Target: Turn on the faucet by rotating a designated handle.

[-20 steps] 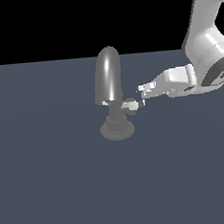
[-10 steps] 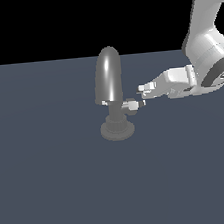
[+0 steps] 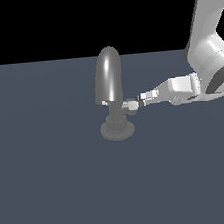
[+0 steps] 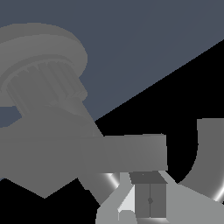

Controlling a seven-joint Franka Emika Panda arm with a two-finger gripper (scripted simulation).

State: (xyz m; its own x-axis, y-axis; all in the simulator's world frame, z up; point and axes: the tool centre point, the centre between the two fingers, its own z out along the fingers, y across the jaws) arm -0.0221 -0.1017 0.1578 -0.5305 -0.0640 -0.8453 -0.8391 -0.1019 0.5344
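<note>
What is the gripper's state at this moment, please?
White gripper: at the tip of the small light-silver handle on the glossy grey metal faucet; whether its jaws are open or shut cannot be told.

We see a flat, matte floor point(image 3: 58, 186) of dark slate blue filling the lower part of the exterior view, plain and unmarked, with no seams or texture; it ends at a straight, level horizon, above which lies a black backdrop point(image 3: 39, 24) with no walls, windows or furniture; the light is soft and even, casting only a faint darkening on the ground; in the wrist view the same blue-grey surface point(image 4: 144, 39) meets the same blackness point(image 4: 192, 87) along a slanted edge.
</note>
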